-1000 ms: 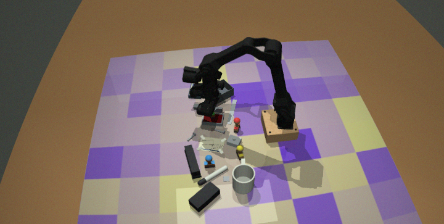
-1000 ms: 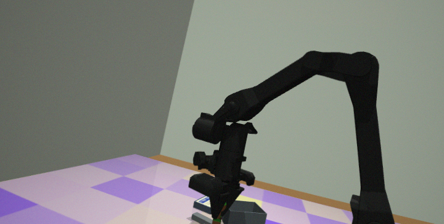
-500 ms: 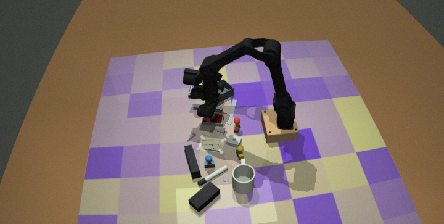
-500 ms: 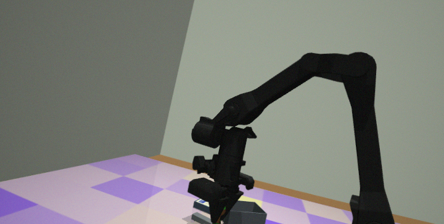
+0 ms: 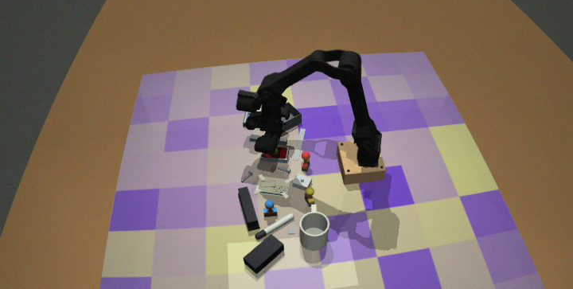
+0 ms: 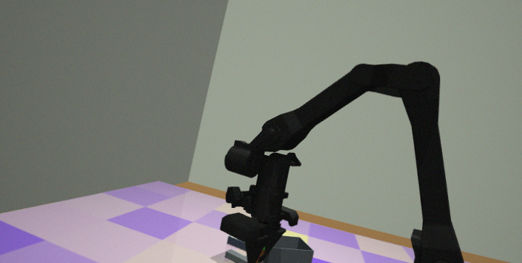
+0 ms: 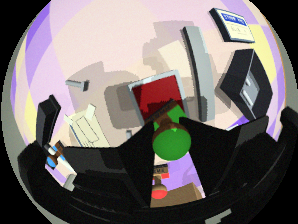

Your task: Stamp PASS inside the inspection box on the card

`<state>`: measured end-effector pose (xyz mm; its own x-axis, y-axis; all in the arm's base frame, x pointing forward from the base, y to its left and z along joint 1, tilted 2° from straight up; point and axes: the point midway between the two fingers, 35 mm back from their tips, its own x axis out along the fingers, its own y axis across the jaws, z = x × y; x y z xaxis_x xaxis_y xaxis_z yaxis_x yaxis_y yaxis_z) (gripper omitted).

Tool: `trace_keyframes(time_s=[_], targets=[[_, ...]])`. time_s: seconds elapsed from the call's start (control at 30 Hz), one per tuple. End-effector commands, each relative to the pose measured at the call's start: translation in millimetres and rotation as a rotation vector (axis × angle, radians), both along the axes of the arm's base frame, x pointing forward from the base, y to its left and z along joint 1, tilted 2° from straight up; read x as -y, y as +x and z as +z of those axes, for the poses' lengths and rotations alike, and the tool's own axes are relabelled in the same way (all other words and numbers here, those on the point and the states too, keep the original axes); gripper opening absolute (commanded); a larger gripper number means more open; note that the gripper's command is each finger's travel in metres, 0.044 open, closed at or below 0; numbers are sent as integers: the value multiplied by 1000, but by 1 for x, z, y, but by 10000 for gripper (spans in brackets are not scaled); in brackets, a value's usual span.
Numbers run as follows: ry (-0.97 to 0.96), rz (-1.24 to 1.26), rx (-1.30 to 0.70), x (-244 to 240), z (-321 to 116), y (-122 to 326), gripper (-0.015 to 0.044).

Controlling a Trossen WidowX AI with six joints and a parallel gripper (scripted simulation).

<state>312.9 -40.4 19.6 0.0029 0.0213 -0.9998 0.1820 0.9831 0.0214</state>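
Observation:
My gripper [image 5: 274, 151] [image 6: 258, 257] [image 7: 166, 123] is shut on the green-knobbed stamp [image 5: 275, 151] [image 6: 262, 249] [image 7: 171, 142], held knob up. The stamp is over the red ink pad [image 5: 282, 153] [image 7: 155, 97], low near its inner side; whether its face touches the ink is hidden. The pale card [image 5: 273, 186] [image 7: 91, 133] lies in front of the pad in the top view, with tabs at its corners and an outlined box. I see no print in the box. The word on the held stamp is not readable.
Stamps with red [image 5: 305, 155] [image 7: 159, 192], yellow [image 5: 309, 191] and blue [image 5: 269, 204] knobs stand around the card. A grey block [image 5: 302, 181], mug [image 5: 313, 230], marker [image 5: 275, 225] and two black blocks [image 5: 248, 208] [image 5: 263, 254] are nearby. A dark open bin [image 5: 294, 120] [image 7: 232, 75] stands behind the pad.

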Motion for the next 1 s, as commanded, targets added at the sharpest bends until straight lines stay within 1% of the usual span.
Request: trace_keyframes(time_s=[0.0, 0.97], targets=[[-4, 0, -2, 0, -2, 0, 0], [-4, 0, -2, 0, -7, 0, 0]])
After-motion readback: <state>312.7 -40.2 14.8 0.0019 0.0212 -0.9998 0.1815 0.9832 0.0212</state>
